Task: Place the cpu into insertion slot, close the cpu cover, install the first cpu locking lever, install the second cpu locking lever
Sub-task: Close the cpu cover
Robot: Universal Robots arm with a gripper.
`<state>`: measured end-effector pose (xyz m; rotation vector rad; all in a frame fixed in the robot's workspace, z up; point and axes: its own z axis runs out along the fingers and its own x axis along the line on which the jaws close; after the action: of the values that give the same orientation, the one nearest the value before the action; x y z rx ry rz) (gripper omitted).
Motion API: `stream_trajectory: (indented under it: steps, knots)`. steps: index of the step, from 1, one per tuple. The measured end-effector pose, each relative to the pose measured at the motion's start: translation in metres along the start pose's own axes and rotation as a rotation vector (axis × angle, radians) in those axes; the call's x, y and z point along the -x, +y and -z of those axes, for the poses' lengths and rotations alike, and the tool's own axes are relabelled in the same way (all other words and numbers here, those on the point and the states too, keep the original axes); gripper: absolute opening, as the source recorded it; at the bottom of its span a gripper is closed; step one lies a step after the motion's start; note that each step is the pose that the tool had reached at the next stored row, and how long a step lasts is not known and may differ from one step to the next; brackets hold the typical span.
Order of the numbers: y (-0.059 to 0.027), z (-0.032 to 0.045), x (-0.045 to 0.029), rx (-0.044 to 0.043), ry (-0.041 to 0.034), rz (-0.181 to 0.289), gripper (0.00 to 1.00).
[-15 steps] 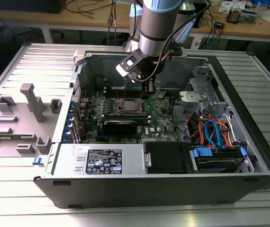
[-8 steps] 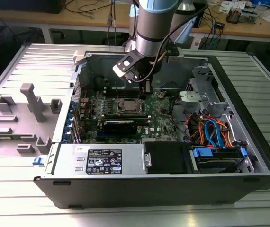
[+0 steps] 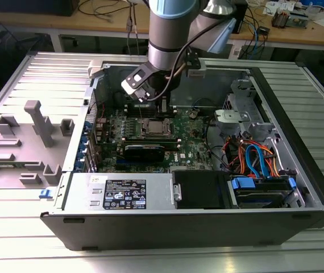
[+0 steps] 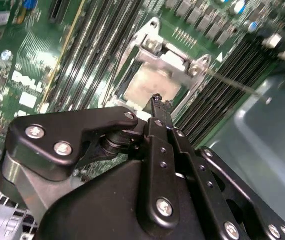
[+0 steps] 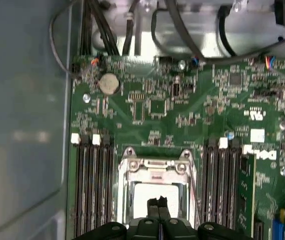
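Note:
An open computer case lies on the table with its motherboard (image 3: 190, 136) facing up. The insertion slot (image 3: 153, 126) sits mid-board. In both wrist views the cpu (image 5: 152, 190) (image 4: 150, 87) shows its dull silver top through the window of the cpu cover (image 5: 155, 164) (image 4: 170, 57), which lies flat over it. A thin wire locking lever (image 4: 232, 83) (image 5: 194, 192) runs along one side of the socket. My gripper (image 3: 163, 107) (image 4: 156, 100) (image 5: 157, 201) hangs just above the cpu, near one edge of the socket. Its fingers are shut with nothing between them.
Long black memory slots (image 5: 90, 185) (image 5: 225, 185) flank the socket. The grey case wall (image 5: 22, 125) rises close by. Coloured cables (image 3: 253, 159) and a drive bay fill the exterior view's right, a power supply (image 3: 122, 193) the front. A grey fixture (image 3: 37, 122) stands outside.

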<state>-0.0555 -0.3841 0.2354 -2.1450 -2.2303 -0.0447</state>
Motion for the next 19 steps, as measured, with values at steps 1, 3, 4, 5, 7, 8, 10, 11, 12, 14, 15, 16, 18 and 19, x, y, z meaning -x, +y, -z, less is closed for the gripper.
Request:
stream_trajectory:
  steps: [1, 3, 4, 5, 7, 8, 10, 11, 12, 14, 15, 16, 18, 19]
  knots:
    - [-0.0050, -0.0014, -0.0001, 0.0000, 0.0006, 0.000, 0.11]
    - [-0.0118, -0.0031, -0.0004, 0.0002, 0.0010, 0.001, 0.11]
    - [-0.0140, -0.0034, -0.0004, 0.0001, 0.0010, 0.001, 0.11]
    - [-0.0160, -0.0036, -0.0004, 0.0000, 0.0008, 0.001, 0.11]
    - [-0.0187, -0.0040, -0.0006, 0.0001, 0.0010, 0.002, 0.11]
    - [-0.0192, -0.0041, -0.0006, 0.0000, 0.0009, 0.002, 0.11]
    - [-0.0200, -0.0047, -0.0005, -0.0001, 0.0008, 0.002, 0.11]
    - [-0.0207, -0.0065, -0.0004, -0.0002, 0.0007, 0.003, 0.11]
    - [-0.0210, -0.0080, -0.0003, -0.0002, 0.0008, 0.003, 0.11]
    - [-0.0230, -0.0258, 0.0006, -0.0011, 0.0009, 0.007, 0.11]
    - [-0.0235, -0.0266, 0.0006, -0.0007, -0.0019, 0.008, 0.11]
    - [-0.0235, -0.0255, 0.0005, 0.0003, -0.0037, 0.008, 0.11]
    - [-0.0237, -0.0230, 0.0004, 0.0024, -0.0072, 0.008, 0.11]
    - [-0.0238, -0.0225, 0.0004, 0.0033, -0.0082, 0.008, 0.11]
